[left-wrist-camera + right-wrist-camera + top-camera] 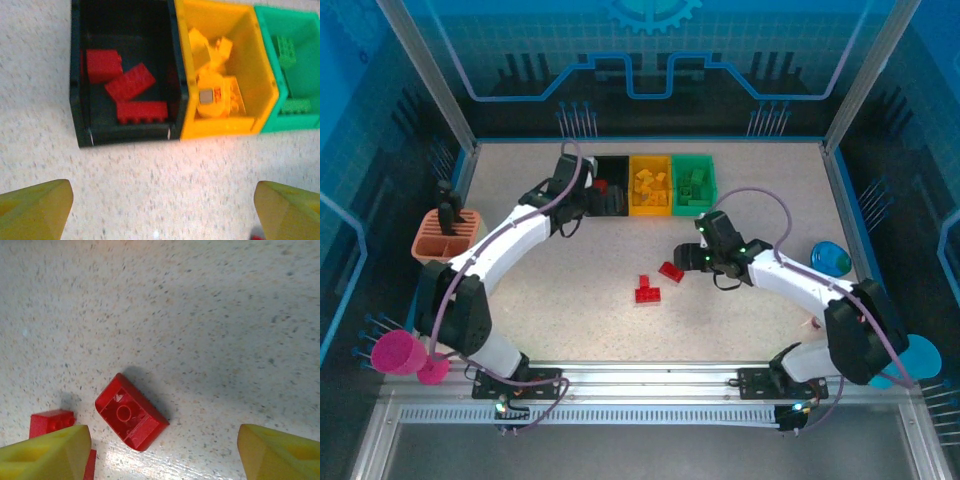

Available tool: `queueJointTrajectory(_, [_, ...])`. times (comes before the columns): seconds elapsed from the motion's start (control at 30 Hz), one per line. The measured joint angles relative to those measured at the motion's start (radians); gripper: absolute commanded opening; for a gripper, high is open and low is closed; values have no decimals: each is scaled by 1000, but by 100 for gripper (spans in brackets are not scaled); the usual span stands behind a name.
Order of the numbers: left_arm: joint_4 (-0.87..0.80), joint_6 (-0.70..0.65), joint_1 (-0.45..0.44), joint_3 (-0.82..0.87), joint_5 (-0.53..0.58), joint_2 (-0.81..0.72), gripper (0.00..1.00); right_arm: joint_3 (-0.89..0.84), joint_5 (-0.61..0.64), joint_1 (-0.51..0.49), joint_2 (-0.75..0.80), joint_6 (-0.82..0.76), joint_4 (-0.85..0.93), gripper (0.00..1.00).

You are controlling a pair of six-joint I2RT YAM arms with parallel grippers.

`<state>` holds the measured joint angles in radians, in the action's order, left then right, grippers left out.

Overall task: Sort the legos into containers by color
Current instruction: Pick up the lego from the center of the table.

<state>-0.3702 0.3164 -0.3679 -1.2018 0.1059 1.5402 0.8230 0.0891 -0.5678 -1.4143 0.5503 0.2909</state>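
The right gripper (162,452), jaws wide and empty, is hovering just short of an upturned red brick (131,411) lying mid-tabletop, its long axis slanting across the finger gap, while the left gripper (160,210), even wider and empty, is facing the black bin (80,90) at the far edge, well apart from that brick; the right wrist view is showing the brick's hollow underside, and the top view is showing a second red brick (647,291) lying nearer the tabletop's near edge.

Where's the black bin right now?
Top view: the black bin sits at the far edge of the table, at the left end of the bin row, touching the yellow bin on its right.
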Motion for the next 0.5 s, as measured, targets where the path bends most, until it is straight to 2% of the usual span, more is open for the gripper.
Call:
queueJointTrajectory(0.23, [9,42,-32,169,-10,-112,93,145,10,-77,-174,-92,78,77])
queueJointTrajectory(0.5, [12,61,-37,246,-11,-230,93,286,42,-140,-356,-152,169,75])
